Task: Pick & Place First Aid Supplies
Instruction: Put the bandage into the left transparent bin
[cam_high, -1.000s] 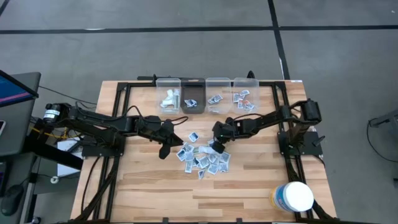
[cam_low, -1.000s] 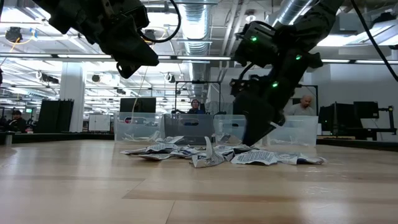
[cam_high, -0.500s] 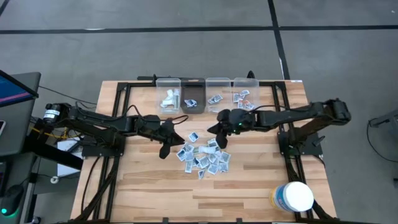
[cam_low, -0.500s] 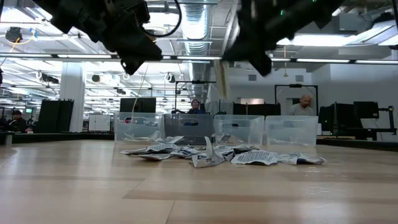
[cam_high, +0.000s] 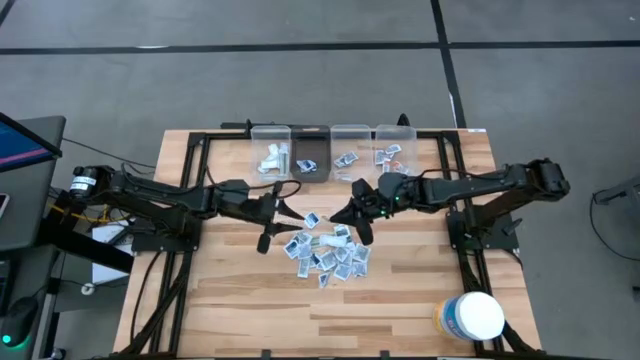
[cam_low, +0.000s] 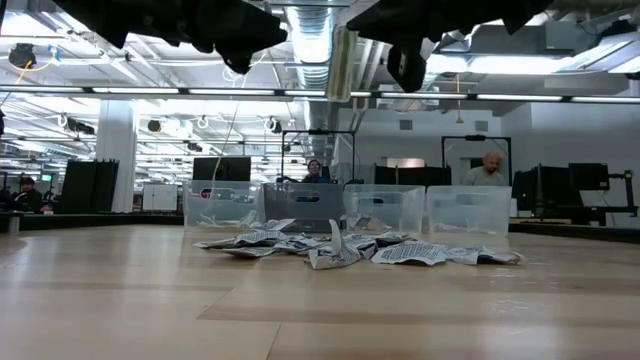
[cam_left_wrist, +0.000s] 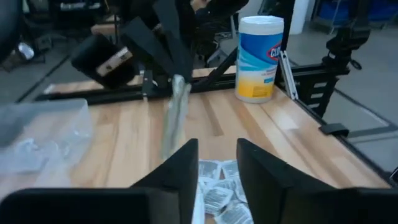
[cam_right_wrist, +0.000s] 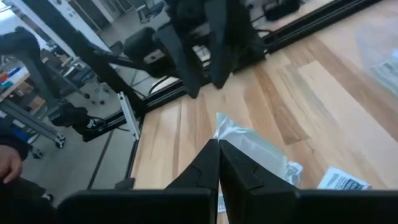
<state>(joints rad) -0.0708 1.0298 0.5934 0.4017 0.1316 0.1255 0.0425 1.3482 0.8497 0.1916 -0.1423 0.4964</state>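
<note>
Above the heap of paper packets at the table's centre, the right gripper is hanging clear of the wood, its fingers pressed together on one pale packet that is dangling edge-down beneath them; lifting it this high is probably meant to carry it over a bin wall. From the heap, the four bins are sitting in a row at twelve o'clock, each already holding a few packets, which suggests sorting by kind. The left gripper is hovering at about ten o'clock from the heap, facing the right one, its fingers standing apart with nothing between them, so it is likely waiting its turn or about to receive the lifted packet. One stray packet is lying just off the heap at eleven o'clock. The heap itself is holding roughly fifteen to twenty packets, too overlapped to count exactly. One white wipes tub is standing at four o'clock, well apart.
</note>
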